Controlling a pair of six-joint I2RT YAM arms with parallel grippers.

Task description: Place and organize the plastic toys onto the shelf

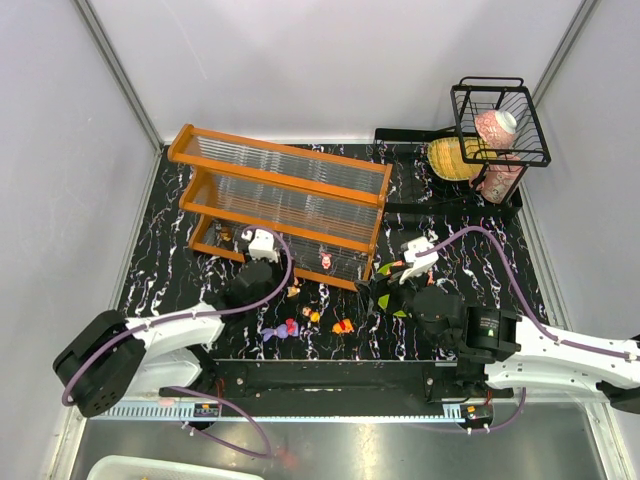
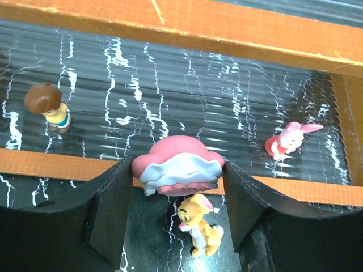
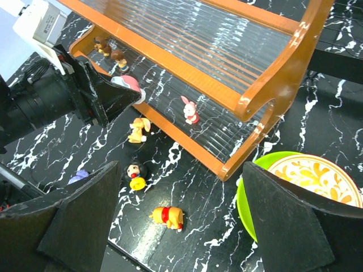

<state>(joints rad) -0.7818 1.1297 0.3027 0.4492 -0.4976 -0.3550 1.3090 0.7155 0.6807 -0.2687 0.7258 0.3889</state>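
My left gripper (image 2: 177,173) is shut on a pink-and-white toy (image 2: 177,166) and holds it at the front rail of the orange shelf's (image 1: 285,195) lower tier. It also shows in the right wrist view (image 3: 116,93). A yellow rabbit toy (image 2: 199,225) lies on the table just under it. A brown-haired figurine (image 2: 48,106) and a pink piglet (image 2: 286,139) stand on the lower tier. My right gripper (image 3: 190,226) is open and empty above a yellow bear toy (image 3: 168,217). A black-haired toy (image 3: 135,173) and a purple toy (image 3: 79,177) lie nearby.
A green plate (image 3: 252,195) holding a patterned bowl (image 3: 317,178) sits right of the shelf's end post, by my right finger. A black wire basket (image 1: 500,120) with pink bowls stands at the back right. The shelf's upper tier sits further back than the lower one.
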